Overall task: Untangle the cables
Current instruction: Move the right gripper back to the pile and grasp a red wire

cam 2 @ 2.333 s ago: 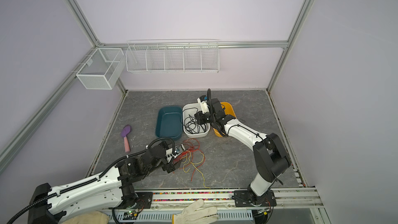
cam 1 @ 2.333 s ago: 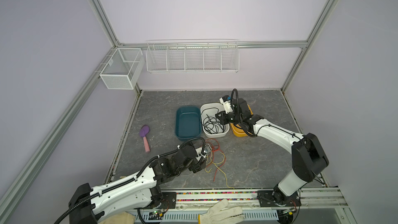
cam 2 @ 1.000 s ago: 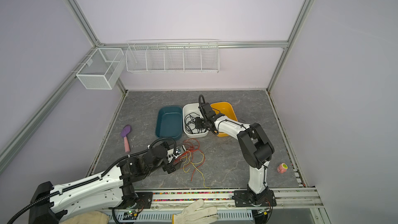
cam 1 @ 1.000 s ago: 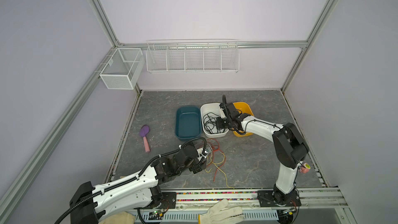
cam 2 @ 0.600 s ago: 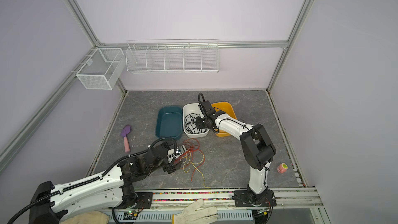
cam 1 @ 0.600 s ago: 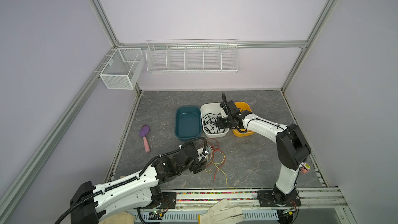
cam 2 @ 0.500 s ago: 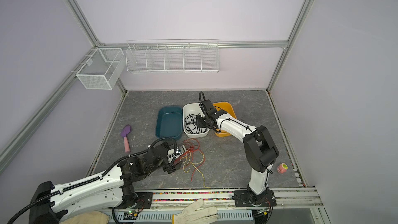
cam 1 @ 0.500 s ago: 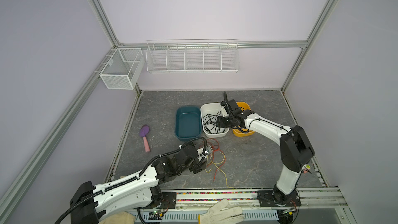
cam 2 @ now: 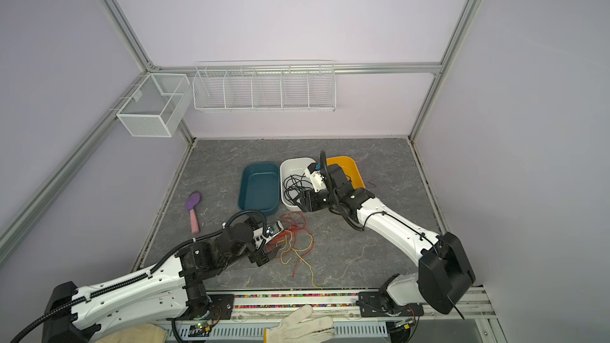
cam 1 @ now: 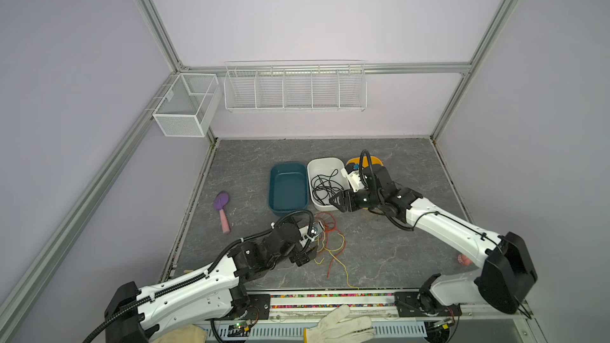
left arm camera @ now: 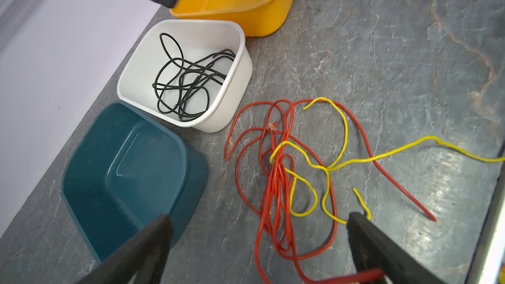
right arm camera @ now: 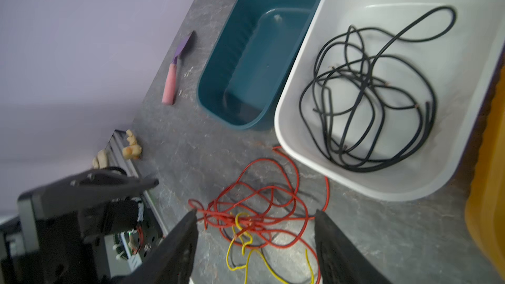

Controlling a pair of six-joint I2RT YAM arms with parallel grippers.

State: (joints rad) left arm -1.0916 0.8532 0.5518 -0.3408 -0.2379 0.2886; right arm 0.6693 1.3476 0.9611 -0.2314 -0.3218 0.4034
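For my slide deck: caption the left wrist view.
Open left jaws over red cable tangled with yellow cable; black cable lies in white bin, teal bin empty.

Your grey table (cam 1: 379, 160) holds, mid-frame in both top views, a teal tub (cam 1: 288, 189), white tub (cam 1: 325, 160) and yellow tub (cam 2: 346, 166); a brush (cam 1: 222, 212) lies left, red and yellow cables (cam 1: 330, 242) below.

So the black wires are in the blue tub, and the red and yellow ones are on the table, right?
No: the black wires lie in the white tub, not the blue tub, as the left wrist view shows. The red wires and yellow wires are on the table.
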